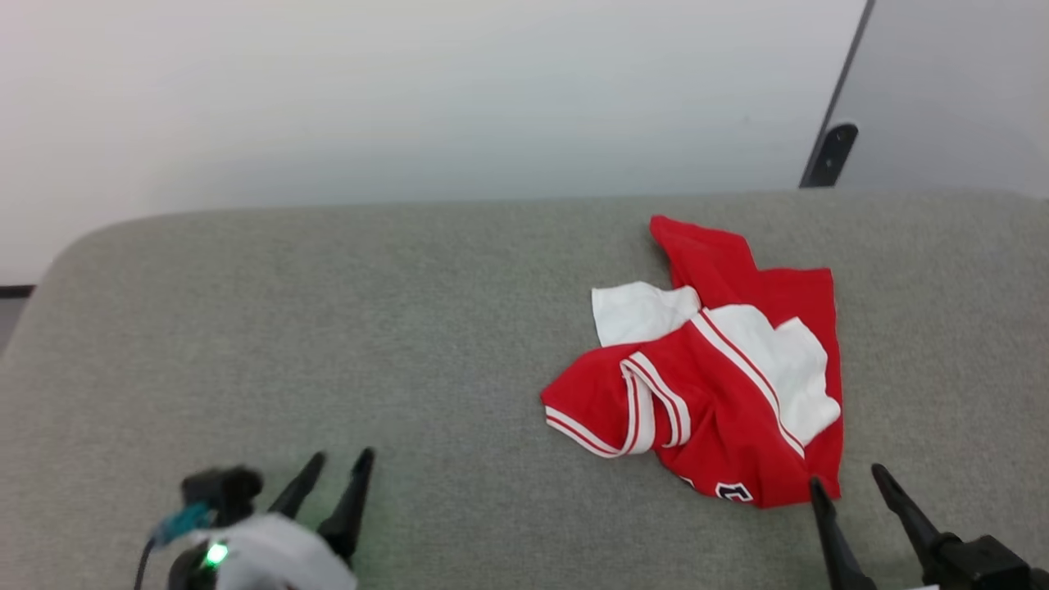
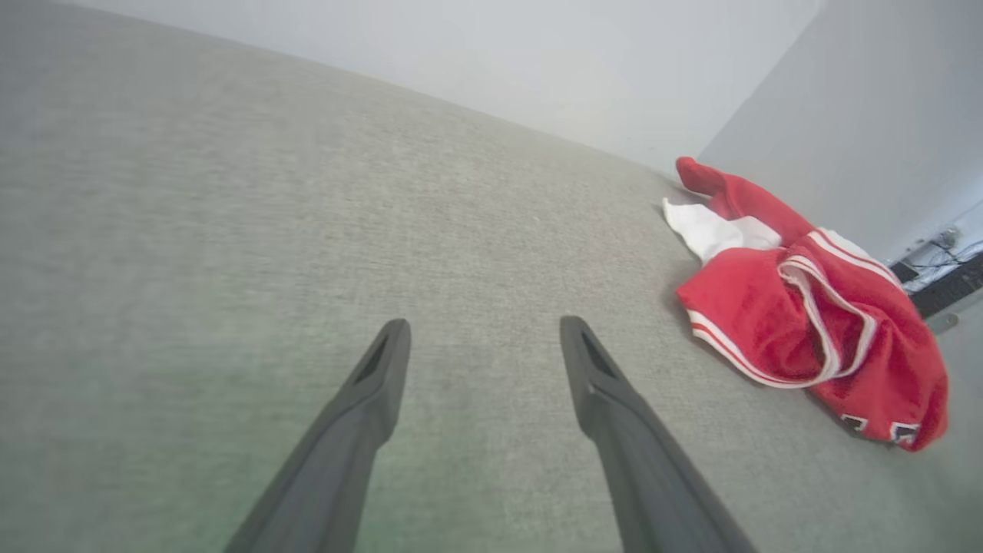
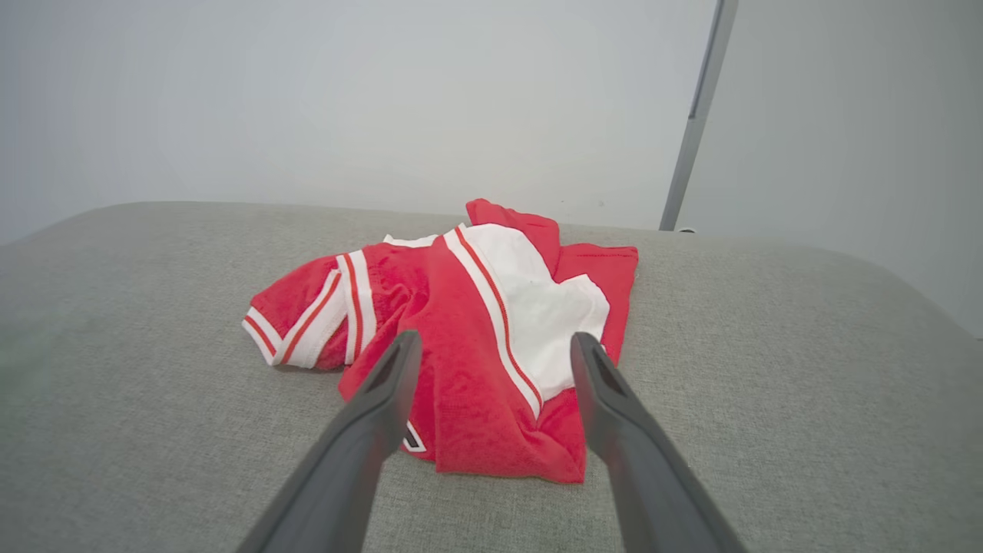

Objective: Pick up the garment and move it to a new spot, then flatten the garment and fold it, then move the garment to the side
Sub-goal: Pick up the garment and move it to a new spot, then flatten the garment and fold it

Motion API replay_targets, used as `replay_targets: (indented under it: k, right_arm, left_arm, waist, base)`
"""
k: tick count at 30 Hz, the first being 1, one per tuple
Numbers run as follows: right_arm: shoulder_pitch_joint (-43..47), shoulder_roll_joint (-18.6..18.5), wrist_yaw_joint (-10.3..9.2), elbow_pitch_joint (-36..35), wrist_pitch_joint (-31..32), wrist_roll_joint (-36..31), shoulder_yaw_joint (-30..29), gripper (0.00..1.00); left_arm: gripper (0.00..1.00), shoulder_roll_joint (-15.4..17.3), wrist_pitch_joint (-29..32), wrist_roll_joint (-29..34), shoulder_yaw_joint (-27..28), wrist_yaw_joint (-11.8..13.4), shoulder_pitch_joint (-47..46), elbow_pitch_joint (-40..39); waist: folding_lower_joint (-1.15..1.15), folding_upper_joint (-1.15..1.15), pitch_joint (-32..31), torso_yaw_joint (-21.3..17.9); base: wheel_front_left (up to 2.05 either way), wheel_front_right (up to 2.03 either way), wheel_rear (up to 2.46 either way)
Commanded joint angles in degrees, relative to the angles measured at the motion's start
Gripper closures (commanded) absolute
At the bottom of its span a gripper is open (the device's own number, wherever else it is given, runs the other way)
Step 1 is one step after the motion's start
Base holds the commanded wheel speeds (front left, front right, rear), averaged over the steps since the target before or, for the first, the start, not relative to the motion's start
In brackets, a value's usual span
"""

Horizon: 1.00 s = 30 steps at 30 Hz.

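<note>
The garment [image 1: 713, 385] lies crumpled, not picked up yet; left hand [image 1: 342, 454] and right hand [image 1: 846, 477] are wide open, right should grab it

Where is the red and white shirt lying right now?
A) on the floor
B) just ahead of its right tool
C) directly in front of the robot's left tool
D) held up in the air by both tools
B: the shirt lies crumpled on the grey padded surface, its near edge just ahead of the open right tool; the left tool points at bare padding.
</note>
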Motion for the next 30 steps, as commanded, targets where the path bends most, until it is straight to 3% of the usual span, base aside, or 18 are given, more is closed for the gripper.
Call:
replay_targets:
  k: [1,6,17,20,30]
  right_arm:
    - [1.3,-0.6,-0.08,-0.7,0.4,0.3,-0.8,0.00]
    - [2.4,-0.6,-0.08,-1.8,1.1,1.4,-3.1,0.00]
    - [2.3,-0.5,-0.08,-3.8,1.2,2.7,-5.5,0.00]
    - [2.4,-0.2,-0.08,-4.5,1.5,3.0,-5.5,0.00]
    - [3.2,0.3,-0.08,-4.1,1.3,3.0,-4.7,0.00]
  left_arm:
    - [0.00,-0.8,0.0,4.1,5.1,1.5,4.6,-3.0]
    - [0.00,-3.7,0.0,14.1,14.5,3.6,13.6,-11.4]
    - [0.00,-7.7,0.0,32.7,23.1,6.1,22.7,-24.7]
    - [0.00,-9.3,0.0,35.4,25.3,6.4,24.6,-27.5]
    - [0.00,-11.9,0.0,39.4,28.4,4.1,27.9,-28.1]
  waist:
    - [0.00,0.00,-2.1,1.3]
    - [0.00,0.00,-3.0,1.4]
    - [0.00,0.00,-4.3,1.0]
    - [0.00,0.00,-4.4,0.6]
    - [0.00,0.00,-4.0,0.0]
  base:
    - [0.00,0.00,0.00]
    - [0.00,0.00,0.00]
    - [0.00,0.00,0.00]
    - [0.00,0.00,0.00]
    - [0.00,0.00,0.00]
